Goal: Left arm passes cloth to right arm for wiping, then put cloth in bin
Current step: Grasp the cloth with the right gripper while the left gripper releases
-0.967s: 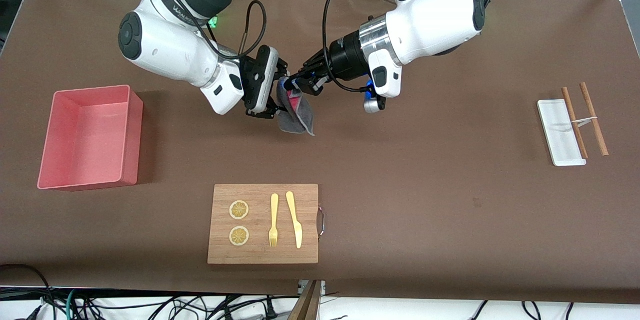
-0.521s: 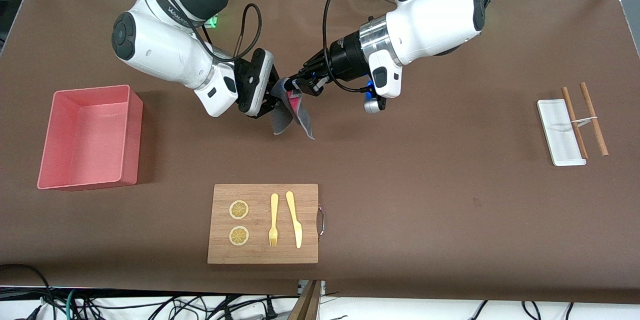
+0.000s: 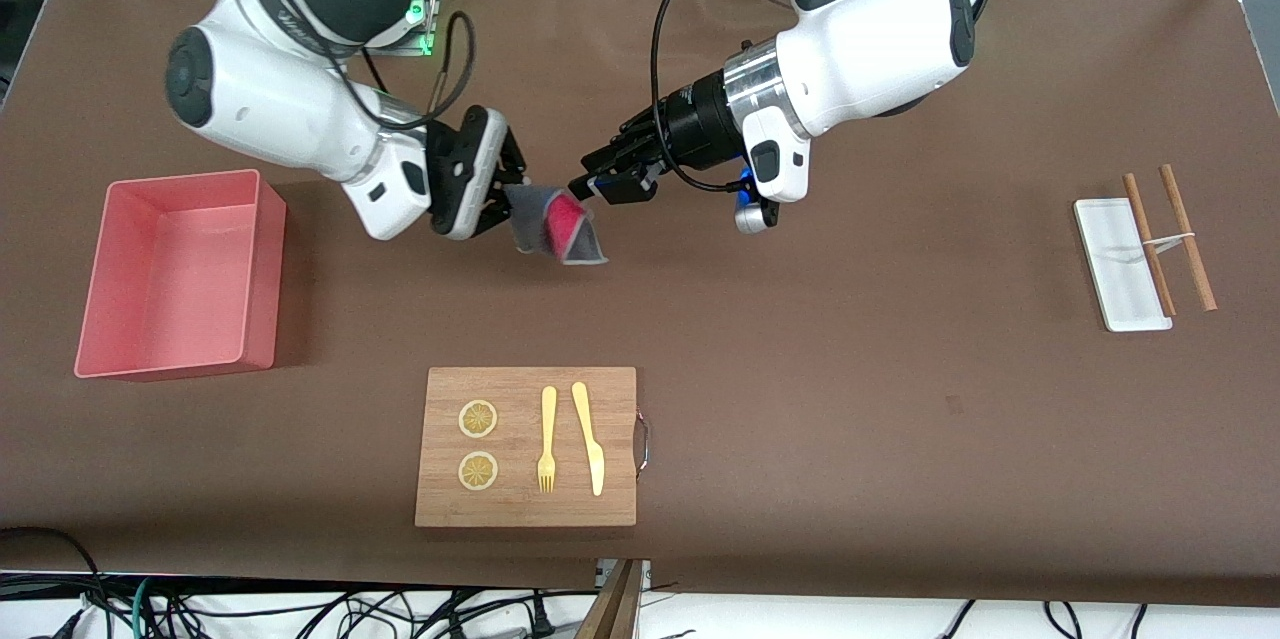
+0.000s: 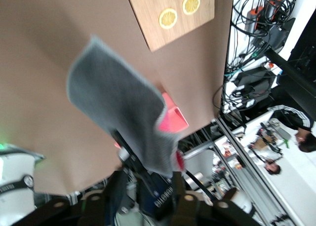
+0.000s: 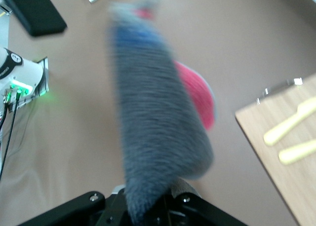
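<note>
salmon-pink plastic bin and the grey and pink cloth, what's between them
In the front view, only the right gripper, shut on the grey and pink cloth, hangs over bare brown table between it and the salmon-pink plastic bin.

The front view looks steeply down from high across the table (image 3: 800,399), facing both arm bases and taking in the whole tabletop. Each of the 2 wrist views sits close over its own jaws and looks along them. The cloth (image 3: 555,224) fills the middle of both wrist views (image 4: 123,122) (image 5: 158,132). All 3 views share the cloth and the wooden cutting board (image 3: 525,446) (image 4: 173,14) (image 5: 281,142).
</note>
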Tool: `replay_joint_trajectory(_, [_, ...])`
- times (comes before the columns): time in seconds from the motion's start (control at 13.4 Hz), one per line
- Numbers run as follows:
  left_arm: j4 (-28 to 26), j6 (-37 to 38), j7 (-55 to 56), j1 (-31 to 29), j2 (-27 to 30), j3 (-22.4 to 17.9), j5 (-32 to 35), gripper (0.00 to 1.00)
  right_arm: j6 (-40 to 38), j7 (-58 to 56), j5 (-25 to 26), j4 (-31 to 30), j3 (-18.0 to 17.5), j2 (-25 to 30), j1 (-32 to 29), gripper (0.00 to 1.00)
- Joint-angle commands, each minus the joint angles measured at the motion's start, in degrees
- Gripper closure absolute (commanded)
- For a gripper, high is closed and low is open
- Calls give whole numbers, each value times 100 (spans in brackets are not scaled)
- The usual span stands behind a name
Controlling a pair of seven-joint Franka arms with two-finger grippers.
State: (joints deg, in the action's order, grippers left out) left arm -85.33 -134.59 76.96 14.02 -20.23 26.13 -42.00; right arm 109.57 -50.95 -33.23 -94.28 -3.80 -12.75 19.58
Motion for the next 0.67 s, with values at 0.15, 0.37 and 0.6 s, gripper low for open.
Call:
replay_joint_trajectory(0.15, [104,1073,-32,-337,19,-21,1421,0,-769,418,737,-73,424,132,-217,100])
replay_joint_trajectory(0.37, [104,2091,-1047,-679,28,-21,2229,0,-840,1347,1686,-213,442,80,-429,100])
replay_joint_trajectory(0.6, [95,3085,-2348,-1049,28,-21,3282,0,-806,2638,2468,-652,486,54,-473,100])
